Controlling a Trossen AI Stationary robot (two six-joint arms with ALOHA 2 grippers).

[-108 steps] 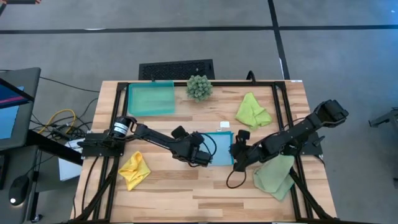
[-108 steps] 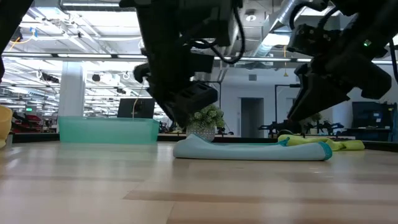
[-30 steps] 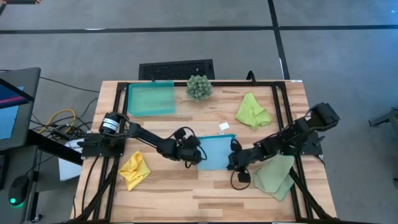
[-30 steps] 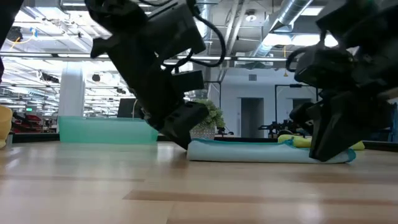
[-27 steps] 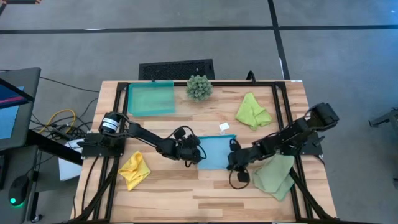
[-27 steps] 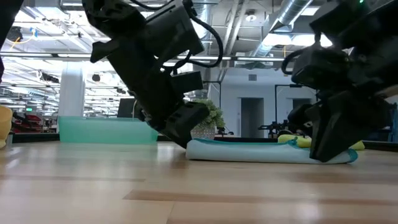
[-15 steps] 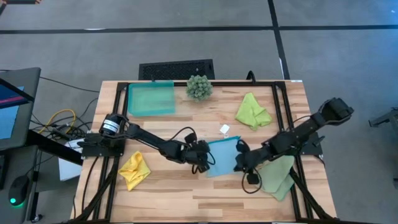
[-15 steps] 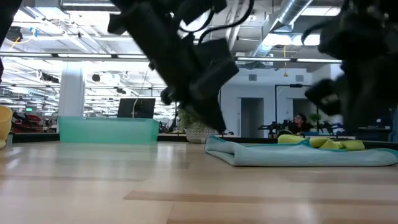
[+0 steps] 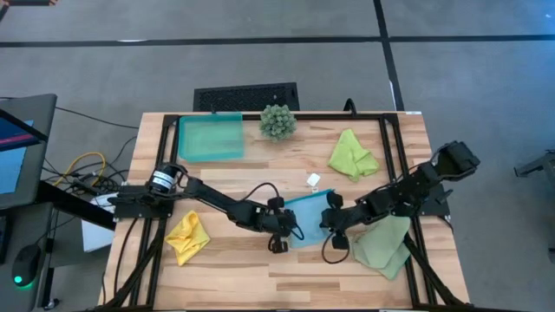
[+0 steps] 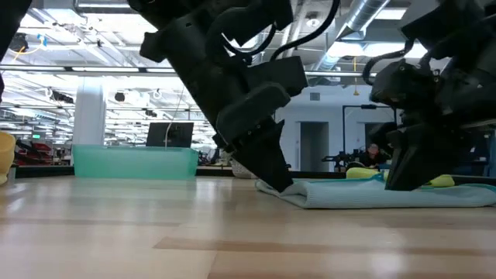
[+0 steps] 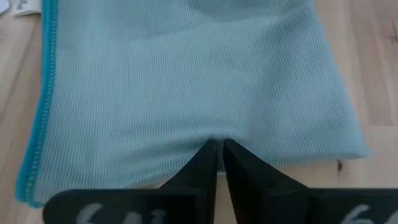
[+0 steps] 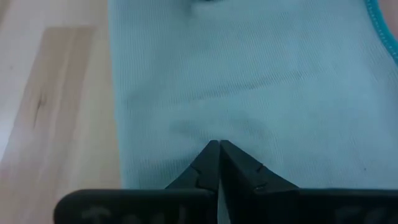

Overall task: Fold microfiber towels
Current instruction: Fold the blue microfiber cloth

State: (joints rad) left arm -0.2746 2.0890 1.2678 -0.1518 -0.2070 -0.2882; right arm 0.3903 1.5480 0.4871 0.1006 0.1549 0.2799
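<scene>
The light blue towel (image 9: 309, 220) lies folded and flat on the wooden table (image 9: 260, 269), between my two grippers. My left gripper (image 9: 283, 229) is shut at its left edge, with fingers slanting down onto it (image 10: 279, 184). My right gripper (image 9: 335, 225) is shut on its right part (image 10: 397, 184). Three more towels lie crumpled on the table, touched by no gripper: lime green (image 9: 353, 154) at the far right, pale sage green (image 9: 383, 244) at the near right, and yellow (image 9: 187, 237) at the near left. My left gripper has its shut fingertips (image 11: 210, 152) on the towel just inside its folded edge (image 11: 186, 163), slanting down from the table's left. A small pucker of cloth shows at the tips. The towel stays flat on the table. My right gripper has its shut fingertips (image 12: 211, 152) on the towel's upper surface (image 12: 211, 127), slanting down from the table's right. Faint creases run from the tips. One layer or several, I cannot tell. The towel lies on the table.
A teal tray (image 9: 211, 137) and a spiky green plant (image 9: 277, 121) stand along the far edge. A small white tag (image 9: 313, 178) lies beyond the blue towel. Bare wood stretches along the near edge between the yellow and sage towels.
My left gripper has moved toward the table's right and near edges and rolled its wrist. The blue towel has slid along the table toward the right and now looks wider. My right gripper swung out toward the near right and came back.
</scene>
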